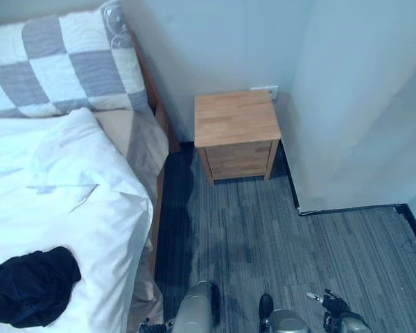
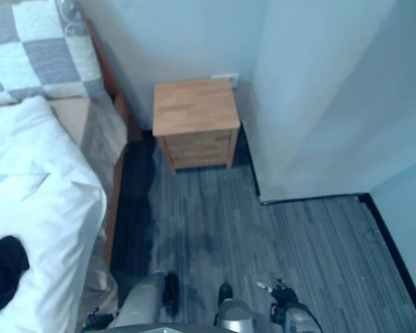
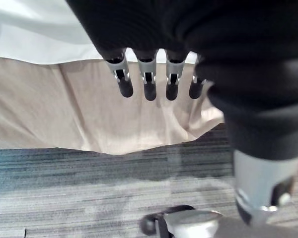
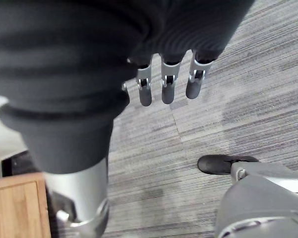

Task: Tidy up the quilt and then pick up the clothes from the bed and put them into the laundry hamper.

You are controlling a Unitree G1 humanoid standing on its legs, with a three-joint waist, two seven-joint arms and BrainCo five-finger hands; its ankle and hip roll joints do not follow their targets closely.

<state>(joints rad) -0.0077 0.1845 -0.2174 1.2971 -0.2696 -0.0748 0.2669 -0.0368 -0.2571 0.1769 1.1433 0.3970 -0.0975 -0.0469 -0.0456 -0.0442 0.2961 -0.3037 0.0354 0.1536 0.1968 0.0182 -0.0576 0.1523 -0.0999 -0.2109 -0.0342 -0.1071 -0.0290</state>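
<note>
Your left robot hand (image 3: 146, 82) and right robot hand (image 4: 169, 82) hang with fingers straight and relaxed, holding nothing; the white quilt (image 1: 62, 201) lies rumpled, so smoothing likely comes first; the dark clothes (image 1: 28, 286) sit at the bed's (image 1: 135, 135) near edge, probably within easy reach.

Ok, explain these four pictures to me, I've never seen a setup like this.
A two-legged robot stands beside a bed. The two wide pictures come from cameras on its head, looking down. The two close-ups come from cameras on its wrists. On the bed lie a white quilt, a checked pillow and a dark garment. A wooden nightstand stands by the wall. The left hand hangs by the bed's side, fingers straight, holding nothing. The right hand hangs over the carpet, also empty.
</note>
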